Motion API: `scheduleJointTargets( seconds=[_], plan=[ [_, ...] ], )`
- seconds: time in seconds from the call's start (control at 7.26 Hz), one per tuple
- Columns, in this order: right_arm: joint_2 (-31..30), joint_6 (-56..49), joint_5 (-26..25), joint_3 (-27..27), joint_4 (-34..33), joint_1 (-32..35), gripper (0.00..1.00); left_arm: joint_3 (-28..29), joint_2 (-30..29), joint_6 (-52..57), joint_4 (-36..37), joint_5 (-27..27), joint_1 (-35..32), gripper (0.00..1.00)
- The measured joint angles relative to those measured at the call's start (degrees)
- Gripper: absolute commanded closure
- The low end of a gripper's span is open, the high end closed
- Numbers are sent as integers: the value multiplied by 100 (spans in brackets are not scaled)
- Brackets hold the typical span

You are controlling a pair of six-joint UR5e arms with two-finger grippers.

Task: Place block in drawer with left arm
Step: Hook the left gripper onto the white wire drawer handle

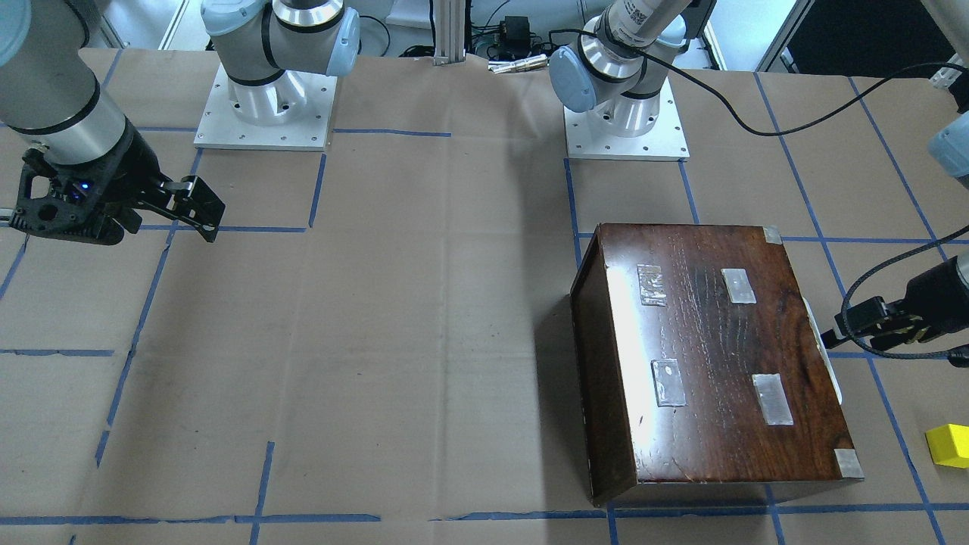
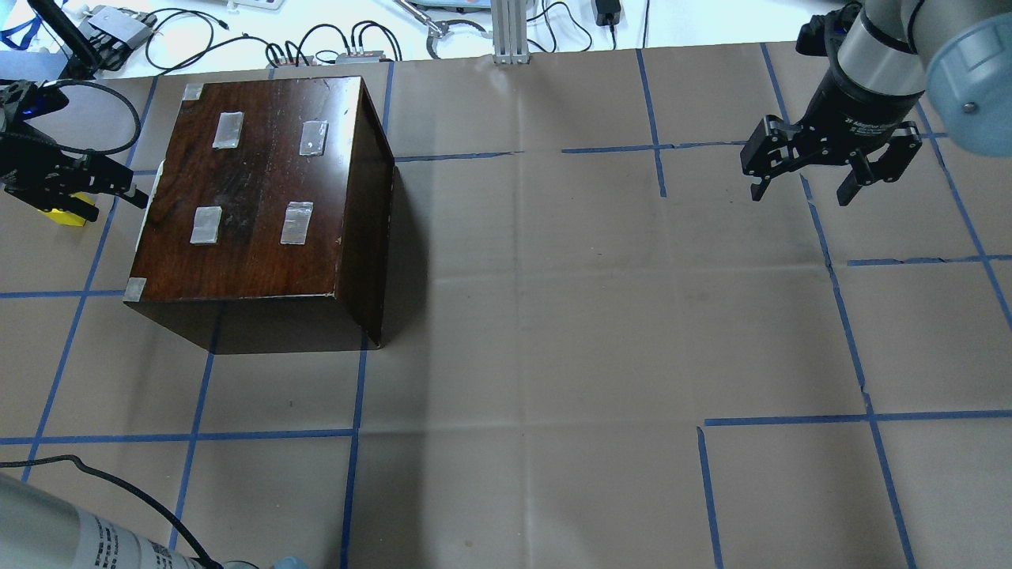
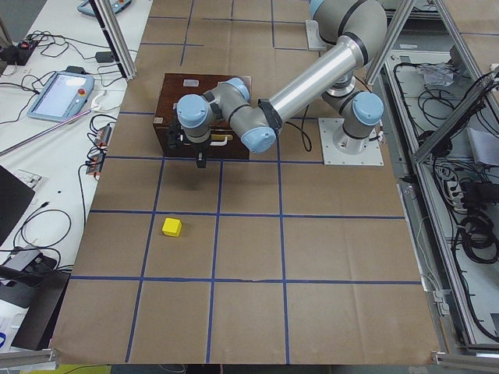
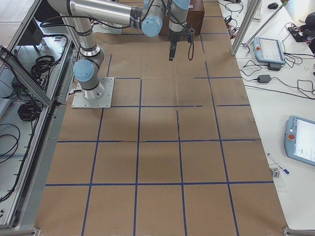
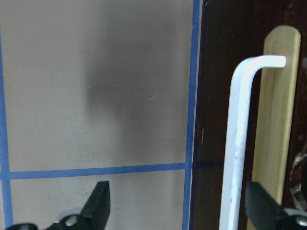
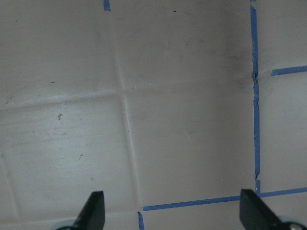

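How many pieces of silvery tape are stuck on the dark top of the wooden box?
6. On the box top, four tape patches form a rectangle in the middle; two smaller ones cover its corners on the overhead view's left side. None seems hidden.

readable text: none | left arm (image 2: 71,531): printed label (image 2: 118,547), too blurred | right end effector (image 2: 802,194): white lettering (image 2: 866,125), too small

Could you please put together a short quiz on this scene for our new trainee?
1. True or false: the block lies on the table, apart from the wooden box.
2. Fill in: the right gripper is ____, holding nothing.
3. The left gripper is closest to: A the box's white handle; B the block; C the right gripper.
Key: 1 true; 2 open; 3 A.
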Motion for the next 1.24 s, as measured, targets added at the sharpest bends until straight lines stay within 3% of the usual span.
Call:
scheduleJointTargets(
  seconds=[1.24],
  plan=[
    [0, 0, -1, -4, 0, 0, 0, -34, -182, 67, -3, -394, 9, 1]
  ],
)
